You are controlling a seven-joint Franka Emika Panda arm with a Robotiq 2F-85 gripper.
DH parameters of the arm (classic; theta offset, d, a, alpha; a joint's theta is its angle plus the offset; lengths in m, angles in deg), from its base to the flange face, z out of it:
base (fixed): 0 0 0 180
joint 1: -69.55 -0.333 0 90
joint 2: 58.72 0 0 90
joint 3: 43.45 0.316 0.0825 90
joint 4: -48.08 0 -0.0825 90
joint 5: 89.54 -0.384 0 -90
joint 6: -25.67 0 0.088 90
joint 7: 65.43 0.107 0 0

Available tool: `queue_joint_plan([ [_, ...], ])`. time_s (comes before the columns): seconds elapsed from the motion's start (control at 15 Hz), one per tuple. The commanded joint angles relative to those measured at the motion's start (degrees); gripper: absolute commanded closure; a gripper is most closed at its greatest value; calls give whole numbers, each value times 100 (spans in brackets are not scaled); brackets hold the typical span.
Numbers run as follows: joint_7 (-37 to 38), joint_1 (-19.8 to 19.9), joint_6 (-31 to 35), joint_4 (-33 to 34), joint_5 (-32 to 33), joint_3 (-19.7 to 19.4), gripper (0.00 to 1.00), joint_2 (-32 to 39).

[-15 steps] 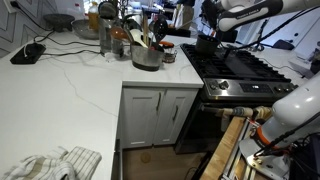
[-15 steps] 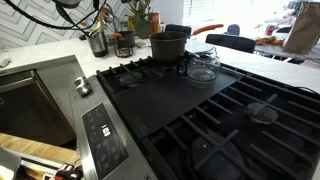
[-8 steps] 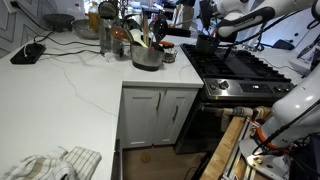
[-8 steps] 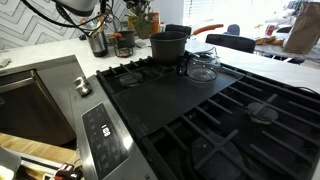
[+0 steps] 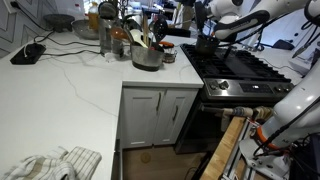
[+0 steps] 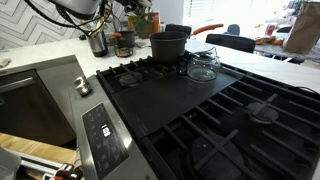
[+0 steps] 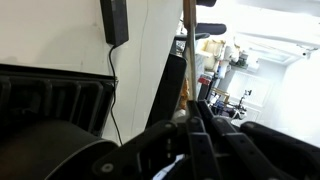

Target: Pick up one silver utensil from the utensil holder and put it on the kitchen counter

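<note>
The utensil holder (image 5: 147, 57) is a squat silver pot with several utensils standing in it, at the corner of the white kitchen counter (image 5: 70, 90) beside the stove. It also shows far back in an exterior view (image 6: 98, 42). My gripper (image 5: 198, 22) hangs above the stove's back edge, to the right of the holder and apart from it. In the wrist view my jaws (image 7: 192, 110) look closed together. A thin rod (image 7: 186, 40) runs up from the fingertips; whether it is held is unclear.
A black pot (image 5: 206, 44) (image 6: 168, 45) and a glass kettle (image 6: 203, 65) stand on the black gas stove (image 5: 240, 68). Glass jars (image 5: 108, 40) stand behind the holder. A black device with a cable (image 5: 27, 53) (image 7: 113, 20) and a cloth (image 5: 50, 165) lie on the counter.
My arm has moved a little to the left, from over the stove towards the utensil holder. Nothing on the counter or stove has moved.
</note>
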Motion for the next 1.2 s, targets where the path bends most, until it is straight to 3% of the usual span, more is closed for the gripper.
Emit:
queue_joint_plan([
  [0.0, 89, -37, 58, 59, 49, -31, 99, 85],
  [0.4, 736, -376, 23, 5, 252, -248, 99, 420],
  [0.73, 842, -437, 81, -240, 30, -167, 99, 686],
  [1.13, 1309, -644, 120, -193, 73, -397, 99, 1103],
])
